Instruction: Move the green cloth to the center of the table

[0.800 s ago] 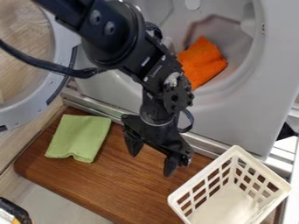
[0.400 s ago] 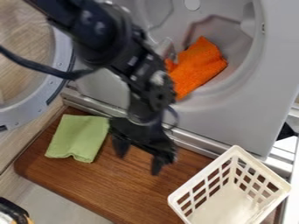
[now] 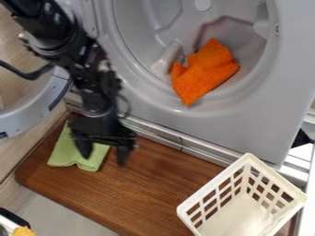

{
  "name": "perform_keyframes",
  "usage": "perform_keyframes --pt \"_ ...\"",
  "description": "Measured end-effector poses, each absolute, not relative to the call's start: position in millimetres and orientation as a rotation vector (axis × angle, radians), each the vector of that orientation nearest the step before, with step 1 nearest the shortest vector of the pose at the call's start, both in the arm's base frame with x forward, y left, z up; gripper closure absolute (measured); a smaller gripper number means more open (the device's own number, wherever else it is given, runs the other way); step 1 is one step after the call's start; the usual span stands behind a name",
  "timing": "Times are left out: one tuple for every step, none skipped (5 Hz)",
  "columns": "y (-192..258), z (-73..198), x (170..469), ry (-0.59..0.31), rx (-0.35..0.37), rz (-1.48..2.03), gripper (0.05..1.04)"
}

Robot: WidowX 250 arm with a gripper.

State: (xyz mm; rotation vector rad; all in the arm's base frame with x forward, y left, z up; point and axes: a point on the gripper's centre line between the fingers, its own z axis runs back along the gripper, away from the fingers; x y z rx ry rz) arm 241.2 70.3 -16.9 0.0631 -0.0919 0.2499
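Gripper is unclenched and empty over green cloth. If it closes off-centre, the cloth could slip away.

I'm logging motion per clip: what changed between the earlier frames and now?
The open gripper swung toward the picture's left, now in front of part of the green cloth. A dark item at the lower-left corner shifted slightly. No grasp or release shows. Green cloth, orange cloth and basket look unmoved.
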Motion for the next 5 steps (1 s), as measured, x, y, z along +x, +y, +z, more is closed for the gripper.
perform_keyframes --pt "121.5 -29.2 245.8 -0.096 0.074 0.293 0.084" --pt "141.1 -38.9 245.2 -0.074 0.068 0.259 0.084" --pt "142.6 -38.7 245.4 -0.097 0.075 0.244 0.084" --pt "146.4 -43.0 243.1 -0.14 0.129 0.19 0.084" --pt "150.7 -50.8 240.8 -0.191 0.186 0.201 0.084"
